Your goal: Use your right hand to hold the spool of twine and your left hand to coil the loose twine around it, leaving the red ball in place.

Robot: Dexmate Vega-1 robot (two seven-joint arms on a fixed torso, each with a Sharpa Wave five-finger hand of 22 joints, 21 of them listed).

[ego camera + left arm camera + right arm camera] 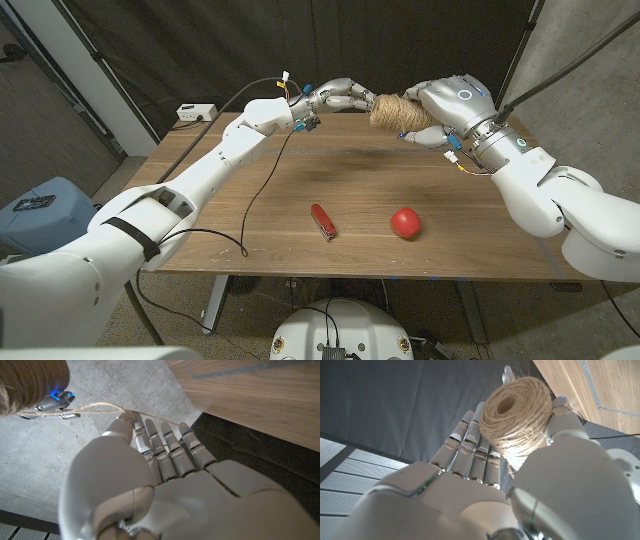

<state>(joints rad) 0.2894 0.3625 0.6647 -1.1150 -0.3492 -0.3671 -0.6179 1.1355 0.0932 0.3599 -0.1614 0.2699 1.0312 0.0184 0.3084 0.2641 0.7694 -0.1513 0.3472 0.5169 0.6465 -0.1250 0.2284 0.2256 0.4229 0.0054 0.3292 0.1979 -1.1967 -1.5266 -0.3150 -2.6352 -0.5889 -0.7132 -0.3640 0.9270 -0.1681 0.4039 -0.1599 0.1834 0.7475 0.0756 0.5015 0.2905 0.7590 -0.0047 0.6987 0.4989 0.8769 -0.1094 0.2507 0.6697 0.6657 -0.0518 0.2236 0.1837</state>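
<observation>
The spool of tan twine (397, 112) hangs in the air over the table's far edge, gripped by my right hand (455, 104). In the right wrist view the spool (518, 414) sits between the thumb and the fingers (470, 442) of my right hand (485, 495). My left hand (336, 96) is just left of the spool, fingertips toward it. In the left wrist view a loose strand of twine (97, 408) runs from the spool (27, 380) to my left hand (150, 475), pinched at the thumb tip and lying across the fingertips. The red ball (405, 222) rests on the wooden table (300, 170), front right.
A red pocket knife (323, 221) lies on the table left of the ball. A black cable (262, 185) trails from my left arm across the table's left half. A white box (196, 112) sits on the far left corner.
</observation>
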